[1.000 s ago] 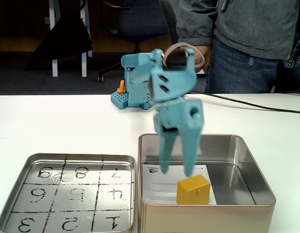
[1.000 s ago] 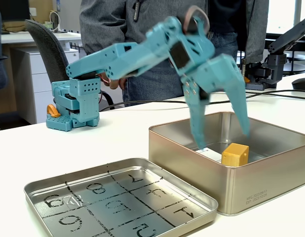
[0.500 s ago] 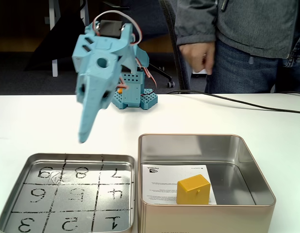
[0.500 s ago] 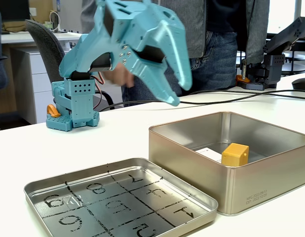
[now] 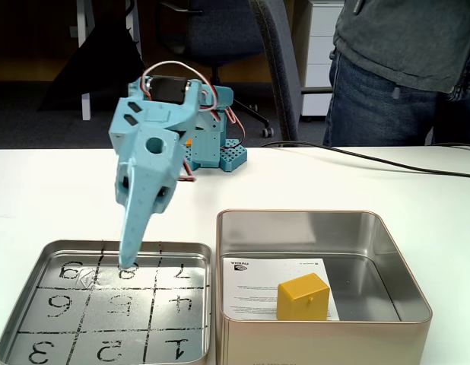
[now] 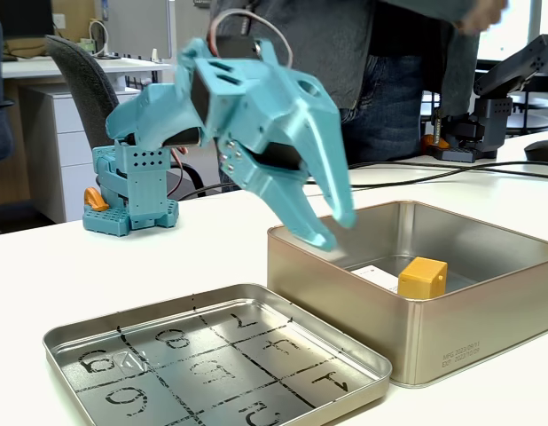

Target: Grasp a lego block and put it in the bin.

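tool swung off the bin, block left inside

swung away from the bin since a second ago, the tool (image 5: pixel 131 258) now hangs low over the numbered tray instead of over the block. the lego block (image 5: pixel 303 296) sits on the white printed sheet (image 5: pixel 254 293) on the floor of the bin (image 5: pixel 395 266), free of any grip; in the other fixed view the lego block (image 6: pixel 422 277) shows just above the near wall of the bin (image 6: pixel 434 333), toward its right half. the block has not shifted between the frames.

in a fixed view the tool's tips point down above the top row of the shallow tray (image 5: pixel 22 304), near the drawn 8, and from this side its fingers overlap into one blade. in the other fixed view the tool (image 6: pixel 332 231) shows its fingers a little apart with nothing between them, the tips blurred in front of the bin's left rim. the tray (image 6: pixel 79 333) lies just beside the bin on the white table (image 5: pixel 60 198). the arm's base (image 6: pixel 132 195) stands farther back on the table. a person in jeans (image 5: pixel 387 91) stands behind the table, and a black cable (image 5: pixel 402 163) runs across its far side.
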`<action>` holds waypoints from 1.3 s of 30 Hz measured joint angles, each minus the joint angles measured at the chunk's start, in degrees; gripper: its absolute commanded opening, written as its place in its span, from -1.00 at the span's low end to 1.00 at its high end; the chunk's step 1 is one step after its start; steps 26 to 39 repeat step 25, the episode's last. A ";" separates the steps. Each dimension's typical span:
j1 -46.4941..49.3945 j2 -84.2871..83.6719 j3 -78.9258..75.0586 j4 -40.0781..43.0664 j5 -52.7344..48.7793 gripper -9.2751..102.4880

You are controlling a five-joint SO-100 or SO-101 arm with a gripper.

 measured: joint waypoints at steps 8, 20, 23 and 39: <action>0.00 0.18 0.00 0.53 -0.09 -0.84; 1.32 0.18 0.00 0.62 -0.18 -0.84; 1.32 0.18 0.00 1.41 -0.18 -0.84; 1.32 0.18 0.00 1.41 -0.18 -0.84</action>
